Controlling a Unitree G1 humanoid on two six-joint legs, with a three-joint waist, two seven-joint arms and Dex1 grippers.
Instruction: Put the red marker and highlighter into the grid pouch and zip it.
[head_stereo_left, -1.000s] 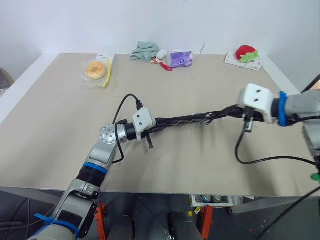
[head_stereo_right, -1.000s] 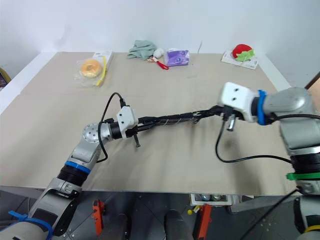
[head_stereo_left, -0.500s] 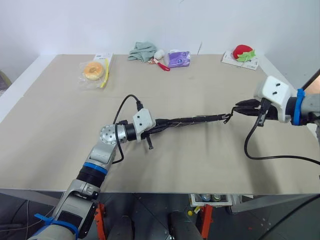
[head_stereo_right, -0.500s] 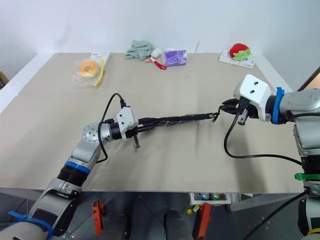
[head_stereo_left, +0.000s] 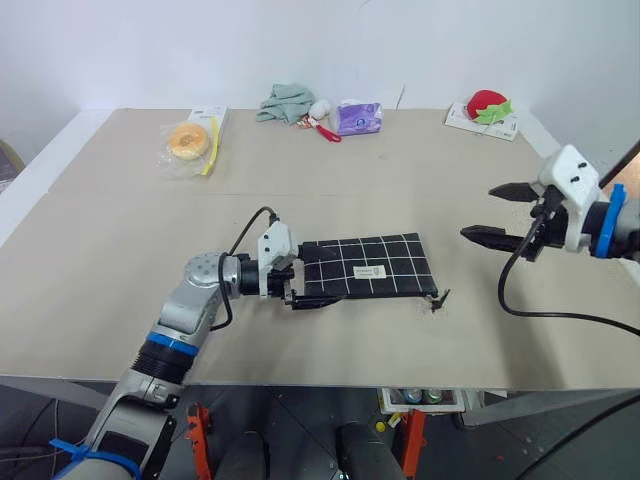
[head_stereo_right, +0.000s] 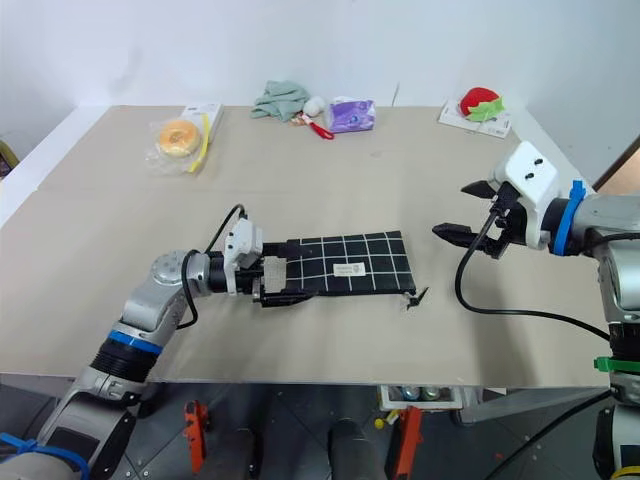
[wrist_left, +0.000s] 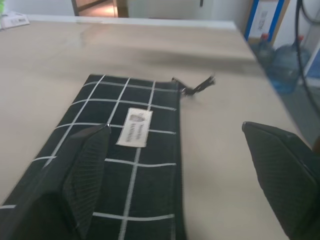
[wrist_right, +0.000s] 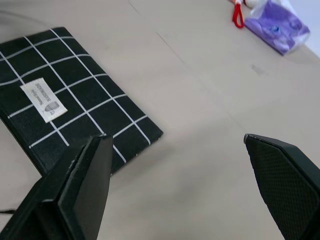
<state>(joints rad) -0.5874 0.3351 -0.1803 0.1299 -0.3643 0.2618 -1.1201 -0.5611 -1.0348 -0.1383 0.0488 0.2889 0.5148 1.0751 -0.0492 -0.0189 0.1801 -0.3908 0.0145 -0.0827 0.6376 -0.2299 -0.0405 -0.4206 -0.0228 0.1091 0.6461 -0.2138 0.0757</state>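
The grid pouch (head_stereo_left: 365, 265) lies flat on the table's front middle, black with white lines. Its white label (head_stereo_left: 366, 271) faces up and its zipper pull (head_stereo_left: 437, 298) sticks out at the right front corner. My left gripper (head_stereo_left: 300, 283) is open at the pouch's left end, one finger over the fabric and the other past its front edge; the left wrist view shows the pouch (wrist_left: 130, 165) under it. My right gripper (head_stereo_left: 478, 211) hangs open above the table, right of the pouch and apart from it. The red marker and the highlighter are out of view.
Along the far edge sit a bagged doughnut (head_stereo_left: 188, 140), a green cloth (head_stereo_left: 284, 100), a small red-and-white item (head_stereo_left: 325, 125), a purple packet (head_stereo_left: 360, 117) and a red plush on a card (head_stereo_left: 488, 107). The table's front edge (head_stereo_left: 330, 383) runs well below the pouch.
Both grippers have opened. The pouch, held stretched between them before, now lies flat on the table. The right gripper has drawn back to the right.
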